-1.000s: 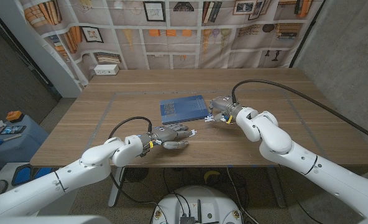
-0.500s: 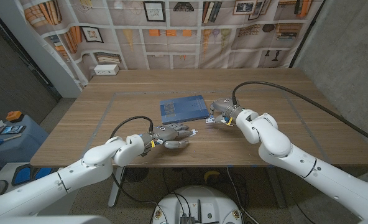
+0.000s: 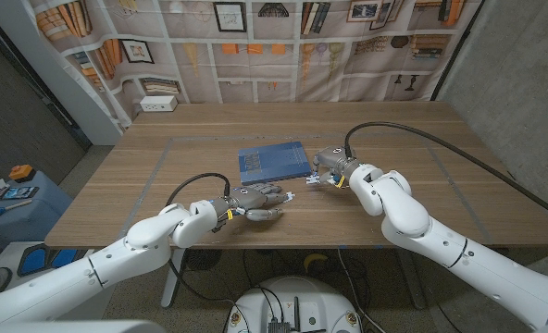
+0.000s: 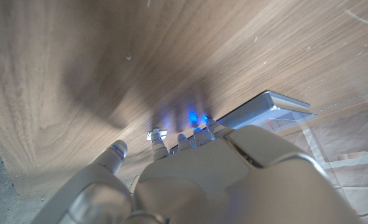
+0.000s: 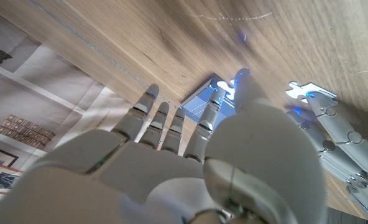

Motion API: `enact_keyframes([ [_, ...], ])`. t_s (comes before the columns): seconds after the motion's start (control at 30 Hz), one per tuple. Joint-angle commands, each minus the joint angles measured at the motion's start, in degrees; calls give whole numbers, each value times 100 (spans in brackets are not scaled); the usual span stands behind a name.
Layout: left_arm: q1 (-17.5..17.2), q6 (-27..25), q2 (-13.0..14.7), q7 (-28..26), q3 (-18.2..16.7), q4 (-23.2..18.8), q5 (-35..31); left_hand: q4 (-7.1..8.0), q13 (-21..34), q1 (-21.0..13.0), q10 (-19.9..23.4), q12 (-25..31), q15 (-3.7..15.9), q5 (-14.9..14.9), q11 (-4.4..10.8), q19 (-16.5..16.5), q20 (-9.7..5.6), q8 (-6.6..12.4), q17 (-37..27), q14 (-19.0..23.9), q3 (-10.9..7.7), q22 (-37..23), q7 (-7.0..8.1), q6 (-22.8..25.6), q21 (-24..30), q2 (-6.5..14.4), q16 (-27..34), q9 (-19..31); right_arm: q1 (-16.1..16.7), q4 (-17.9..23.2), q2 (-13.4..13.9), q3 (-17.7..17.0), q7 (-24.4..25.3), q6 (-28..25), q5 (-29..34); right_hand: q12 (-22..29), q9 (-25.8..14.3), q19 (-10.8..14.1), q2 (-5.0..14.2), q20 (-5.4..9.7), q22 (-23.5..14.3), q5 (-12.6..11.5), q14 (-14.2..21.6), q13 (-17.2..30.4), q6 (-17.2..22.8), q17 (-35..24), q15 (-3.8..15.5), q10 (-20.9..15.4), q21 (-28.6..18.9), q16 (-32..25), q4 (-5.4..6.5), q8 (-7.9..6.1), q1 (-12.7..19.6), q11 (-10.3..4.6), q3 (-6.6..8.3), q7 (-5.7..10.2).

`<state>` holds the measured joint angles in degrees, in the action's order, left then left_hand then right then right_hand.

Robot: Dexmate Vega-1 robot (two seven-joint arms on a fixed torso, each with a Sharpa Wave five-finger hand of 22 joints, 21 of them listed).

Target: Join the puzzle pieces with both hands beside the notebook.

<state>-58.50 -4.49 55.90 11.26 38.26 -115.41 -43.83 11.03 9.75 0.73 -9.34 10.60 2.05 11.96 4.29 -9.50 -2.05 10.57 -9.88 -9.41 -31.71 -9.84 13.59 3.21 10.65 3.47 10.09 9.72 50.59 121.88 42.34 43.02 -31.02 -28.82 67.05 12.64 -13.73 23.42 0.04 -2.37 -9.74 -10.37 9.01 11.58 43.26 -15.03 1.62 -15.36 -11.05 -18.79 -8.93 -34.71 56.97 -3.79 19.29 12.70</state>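
Nearest the robot, the left hand (image 3: 255, 202) sits low over the table (image 3: 144, 185), fingers reaching toward the centre, with a small white puzzle piece (image 3: 286, 196) at the tip of its index finger; the right wrist view shows that piece (image 5: 309, 91) clearly, tabbed outline, at the tip of the left hand's index finger. The left wrist view only gives a pale sliver at the fingertips (image 4: 156, 134), so grip detail is thin, but I read it as not gripped. Further out and to the robot's right, the right hand (image 3: 328, 165) is just beside the right edge of the blue notebook (image 3: 272, 162), fingers curled, with something small and white under them (image 3: 312, 177), likely the second piece. Whether it's actually gripped or just under the fingertips, I cannot tell; its own wrist view shows a pale blue-lit bit near the thumb (image 5: 229, 93), too blurred to call. Key relation: the two pieces are near but apart, the gap running diagonally, left-hand piece nearer the robot and to its left, right-hand piece farther out, next to the notebook's near right corner. Both hands look about equally close to the meeting point. Judgement: the join needs closing along that diagonal, tabs aligned; the left piece's long axis points roughly toward the right hand.
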Motion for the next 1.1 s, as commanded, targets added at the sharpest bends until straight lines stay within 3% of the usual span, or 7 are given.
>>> enact_keyframes([
  [0.03,-25,-9,-10,-20,28,-4,-48,-37,7,-10,6,21,412,24,-17,-58,-697,27,-18,-356,-9,-15,-99,182,48,655,27,16,0,37,-252,127,-333,-205,264,-34,-19,4,9,-62,-12,17,7,16,-9,-32,-66,-26,-3,-1,10,-29,7,-14,-17,4],
  [1.1,-97,158,66,-300,-38,109,-58,-57,8,-26,54,36,398,23,-21,-29,-678,23,-12,-306,-17,-13,-101,299,58,649,35,14,137,-220,-760,358,-396,-196,999,-26,29,-11,28,-82,-13,22,40,18,-71,-38,-61,-73,-2,-9,20,38,-24,-6,-43,4],
])
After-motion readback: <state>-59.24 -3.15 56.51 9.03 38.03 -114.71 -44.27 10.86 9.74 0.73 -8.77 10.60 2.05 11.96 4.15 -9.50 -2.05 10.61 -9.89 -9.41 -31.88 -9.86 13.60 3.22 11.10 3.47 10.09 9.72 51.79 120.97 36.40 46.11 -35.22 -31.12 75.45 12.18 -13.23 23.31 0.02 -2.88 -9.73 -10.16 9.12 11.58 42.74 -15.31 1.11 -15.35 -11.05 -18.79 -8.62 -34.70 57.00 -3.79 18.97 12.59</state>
